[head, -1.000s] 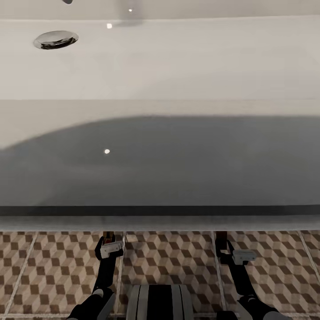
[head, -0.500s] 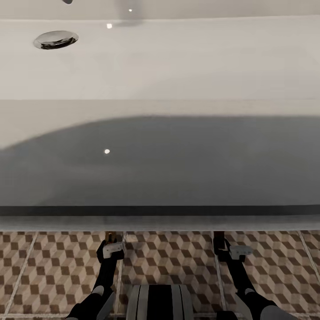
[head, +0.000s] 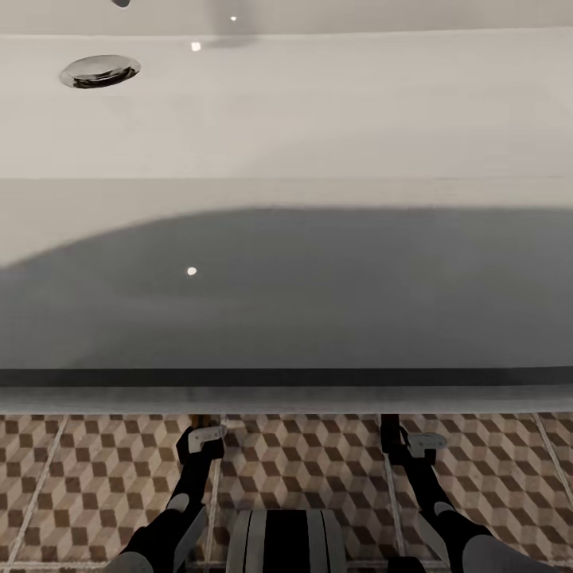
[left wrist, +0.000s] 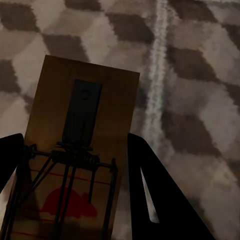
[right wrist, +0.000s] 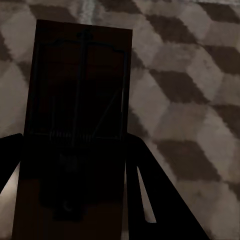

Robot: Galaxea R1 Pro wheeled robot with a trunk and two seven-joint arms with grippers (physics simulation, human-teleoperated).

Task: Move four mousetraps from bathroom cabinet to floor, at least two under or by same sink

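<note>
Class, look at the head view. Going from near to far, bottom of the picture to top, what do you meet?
Tiled bathroom floor → left pincer and right pincer → sink front rim → shaded basin → chrome drain.

Two mousetraps in view: tan one (left wrist: 75,150), dark wire spring, red mark, sits between the left gripper's fingers. Second mousetrap (right wrist: 75,125) in deep shadow. Both over cube-pattern bathroom floor (head: 302,469), at sink (head: 318,119) front edge.

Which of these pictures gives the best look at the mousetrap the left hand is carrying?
The left wrist view: the mousetrap sits lit between the left gripper fingers, its wire spring and red mark plain over the tiled floor. The head view shows just a brown sliver under the sink edge. The right wrist view shows another, darker trap.
</note>
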